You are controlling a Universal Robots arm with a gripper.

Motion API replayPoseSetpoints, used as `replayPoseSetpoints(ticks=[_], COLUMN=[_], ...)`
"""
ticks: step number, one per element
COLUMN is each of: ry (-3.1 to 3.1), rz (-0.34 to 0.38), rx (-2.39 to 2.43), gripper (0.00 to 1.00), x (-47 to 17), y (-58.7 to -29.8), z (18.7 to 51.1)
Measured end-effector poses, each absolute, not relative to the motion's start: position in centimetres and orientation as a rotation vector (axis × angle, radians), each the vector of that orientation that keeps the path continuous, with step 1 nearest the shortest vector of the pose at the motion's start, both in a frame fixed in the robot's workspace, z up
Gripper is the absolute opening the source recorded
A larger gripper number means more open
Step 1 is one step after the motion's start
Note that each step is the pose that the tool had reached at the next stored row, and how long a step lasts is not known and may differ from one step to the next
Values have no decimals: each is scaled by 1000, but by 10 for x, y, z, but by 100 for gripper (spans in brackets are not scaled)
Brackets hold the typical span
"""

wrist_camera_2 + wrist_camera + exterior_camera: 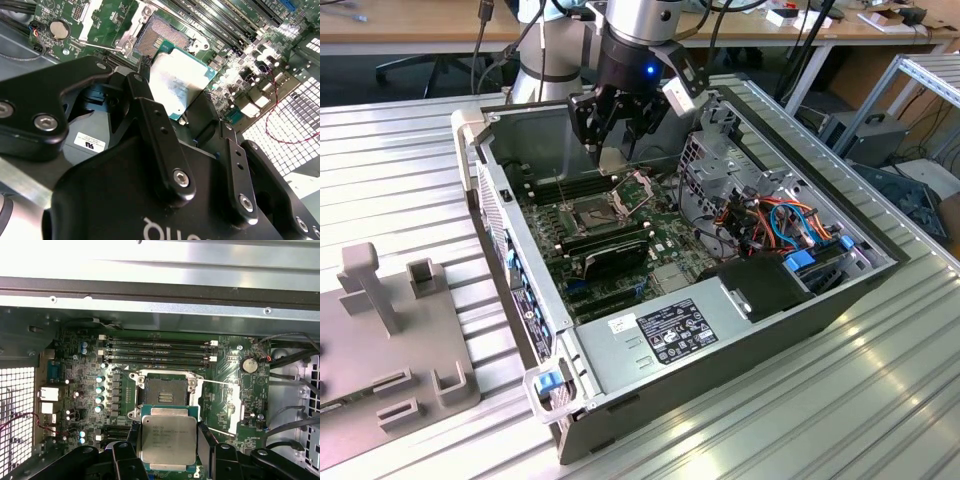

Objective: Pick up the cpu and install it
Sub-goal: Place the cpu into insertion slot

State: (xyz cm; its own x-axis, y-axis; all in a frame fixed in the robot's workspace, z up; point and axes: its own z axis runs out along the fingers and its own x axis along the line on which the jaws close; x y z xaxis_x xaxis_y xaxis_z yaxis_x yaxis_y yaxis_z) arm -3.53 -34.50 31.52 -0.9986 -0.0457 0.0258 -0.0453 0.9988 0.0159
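My gripper (615,150) hangs inside the open computer case (720,330), above the motherboard. It is shut on the cpu (168,440), a flat square chip with a dull silver top, held by its edges between the two black fingers (205,440). In the second wrist view the cpu (180,85) sits tilted between the fingers (150,115). The open dark socket (164,392) with its metal rim lies bare on the green board just beyond the chip, which is above and apart from it. In the exterior view the socket (595,212) lies below the gripper.
The raised retention frame (640,185) stands beside the socket. Memory slots (157,351) run along the board past it. Coloured cables (775,220) and a drive cage (720,150) fill the case toward the exterior view's right. A grey fixture (380,330) sits on the table at the exterior view's left.
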Motion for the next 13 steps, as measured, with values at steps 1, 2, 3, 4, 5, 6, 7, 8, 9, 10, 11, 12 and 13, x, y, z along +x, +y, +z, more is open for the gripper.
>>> replayPoseSetpoints(ticks=[1,2,3,4,5,6,7,8,9,10,11,12,13], ry=[-3115,-3115,-3115,-3115,-3115,-3115,-3115,-3115,-3115,-3115,-3114,-3115,-3115], rz=[-24,-24,-24,-24,-24,-24,-24,-24,-24,-24,-24,-24,-24], rx=[71,71,71,71,71,71,71,71,71,71,71,71,71], gripper=[55,55,55,55,55,55,55,55,55,55,55,55,55], x=[-35,-35,-35,-35,-35,-35,-35,-35,-35,-35,-35,-35,-35], y=[-345,-345,-345,-345,-345,-345,-345,-345,-345,-345,-345,-345,-345], z=[315,315,315,315,315,315,315,315,315,315,315,315,315])
